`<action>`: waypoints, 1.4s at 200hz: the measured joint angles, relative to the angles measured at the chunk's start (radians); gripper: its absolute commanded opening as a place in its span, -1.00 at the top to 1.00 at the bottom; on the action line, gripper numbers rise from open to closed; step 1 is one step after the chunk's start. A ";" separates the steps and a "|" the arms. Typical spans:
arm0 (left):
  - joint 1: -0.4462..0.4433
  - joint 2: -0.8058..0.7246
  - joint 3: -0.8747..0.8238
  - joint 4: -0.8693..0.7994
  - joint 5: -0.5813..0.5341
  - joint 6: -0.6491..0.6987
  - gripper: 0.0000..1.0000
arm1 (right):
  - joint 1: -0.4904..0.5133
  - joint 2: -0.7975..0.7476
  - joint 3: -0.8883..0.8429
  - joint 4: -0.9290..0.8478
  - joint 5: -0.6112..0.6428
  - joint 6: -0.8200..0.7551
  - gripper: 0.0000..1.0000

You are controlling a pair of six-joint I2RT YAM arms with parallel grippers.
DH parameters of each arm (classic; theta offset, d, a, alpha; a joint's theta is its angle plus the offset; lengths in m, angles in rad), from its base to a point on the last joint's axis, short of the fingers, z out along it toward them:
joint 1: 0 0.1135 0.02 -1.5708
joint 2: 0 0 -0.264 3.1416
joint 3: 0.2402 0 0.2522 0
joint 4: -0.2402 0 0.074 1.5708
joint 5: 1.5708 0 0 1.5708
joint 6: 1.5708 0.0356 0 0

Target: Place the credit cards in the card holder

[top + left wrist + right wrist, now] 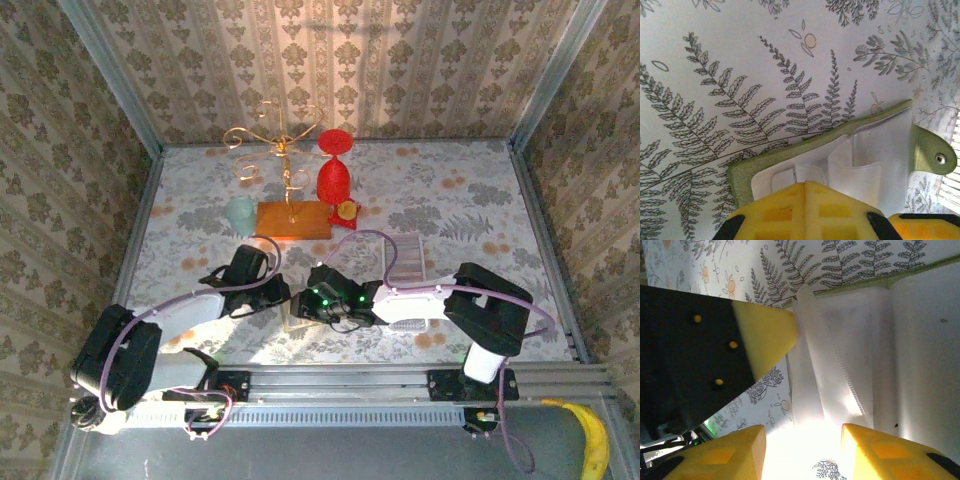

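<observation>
Honestly, slip was your risk. Left gripper (805, 192) sat closed, pads together, on the near edge of the green card holder (867, 150). Right gripper (802, 434) hung open just over its clear pockets (920, 355), and glare washed out the gap. If that pin slid, I'd expect a credit card to snag the pocket lip.

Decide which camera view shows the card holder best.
The left wrist view: the card holder lies open, its green edge, white pockets and snap tab visible. The right wrist view crops it to glare-washed pockets. From above it is small and largely covered.

Parted jaws over card holder (865, 340)
</observation>
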 measured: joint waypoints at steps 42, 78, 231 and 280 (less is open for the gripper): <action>-0.006 0.001 -0.001 0.000 -0.005 0.008 1.00 | 0.000 -0.004 0.003 -0.045 0.022 -0.014 0.10; -0.006 -0.009 -0.003 -0.008 -0.012 0.009 1.00 | 0.004 -0.005 0.050 -0.167 0.075 -0.047 0.11; -0.012 -0.308 -0.016 -0.154 -0.116 0.008 1.00 | 0.045 0.079 0.315 -0.657 0.354 -0.241 0.05; -0.032 -0.332 -0.015 -0.164 -0.083 0.007 1.00 | 0.046 0.079 0.315 -0.767 0.437 -0.270 0.00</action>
